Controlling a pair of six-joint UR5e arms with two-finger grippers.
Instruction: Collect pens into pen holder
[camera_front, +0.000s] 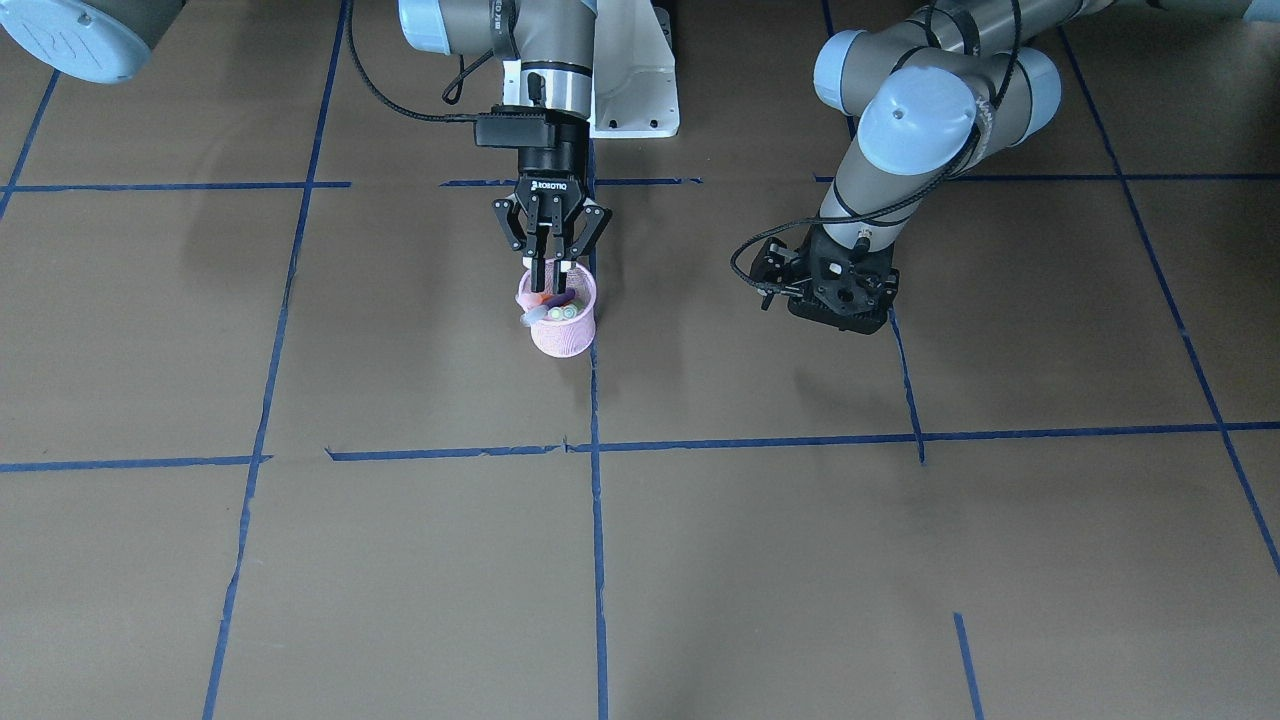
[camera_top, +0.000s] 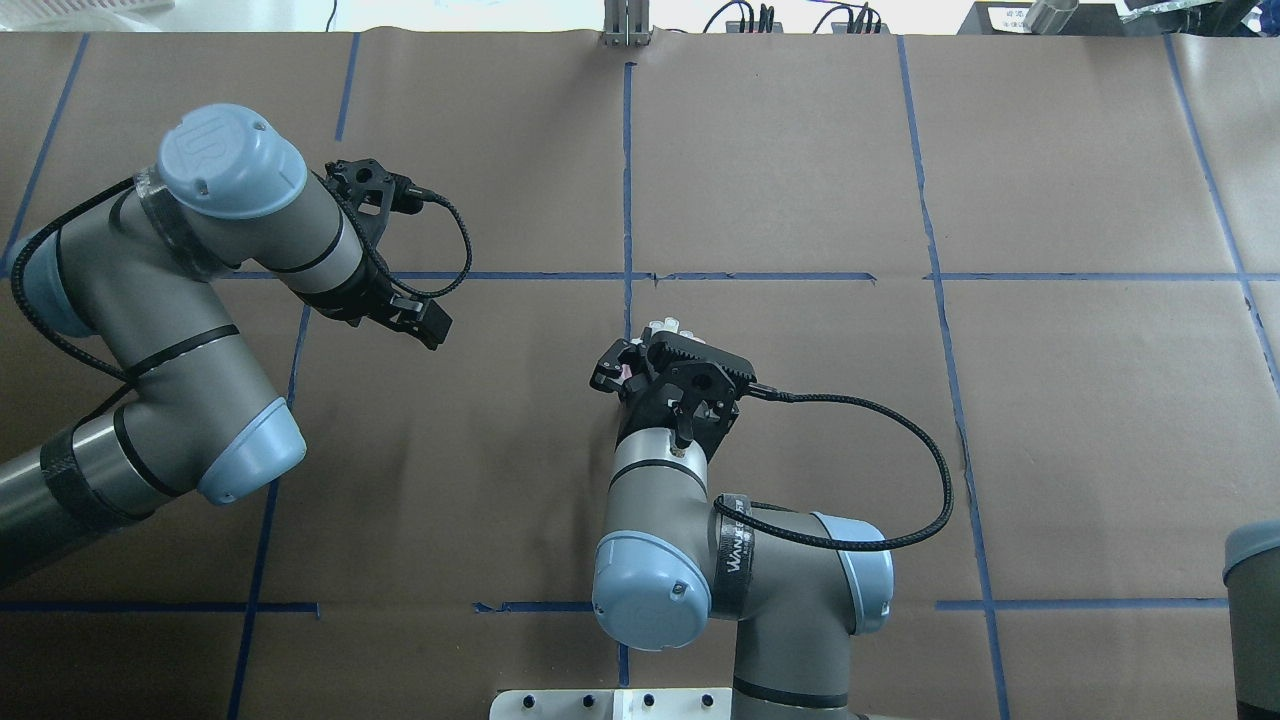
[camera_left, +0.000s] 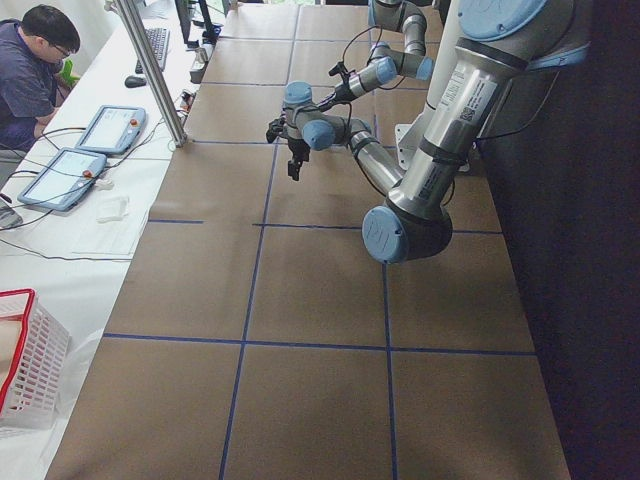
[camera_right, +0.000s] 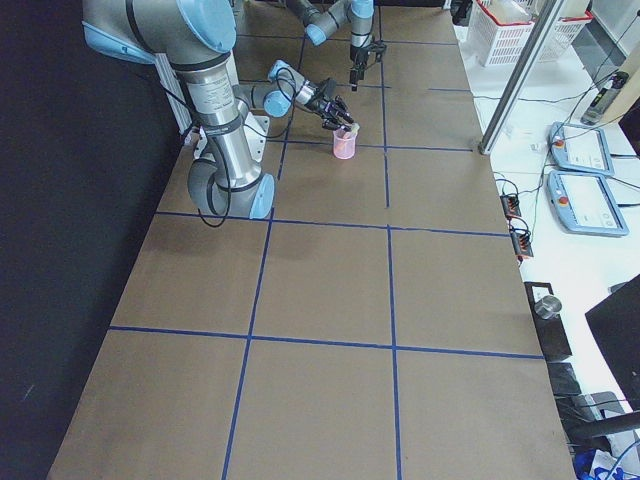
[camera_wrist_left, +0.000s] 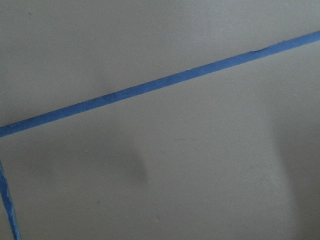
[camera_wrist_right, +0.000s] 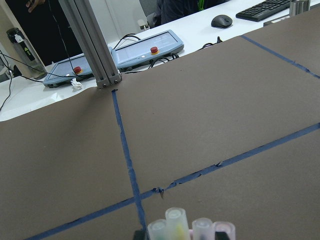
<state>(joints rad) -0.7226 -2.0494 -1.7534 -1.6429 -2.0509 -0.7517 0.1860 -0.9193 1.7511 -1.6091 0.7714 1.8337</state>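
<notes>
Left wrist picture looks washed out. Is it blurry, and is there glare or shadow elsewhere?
Left wrist view: soft and greyish, only brown paper and blue tape, with faint shadows. Overhead view: the strip beyond the table is blown out white. Front-facing view: even light, soft arm shadows, pen holder clear. Right wrist view: the pen caps at the bottom edge are cut off.
</notes>
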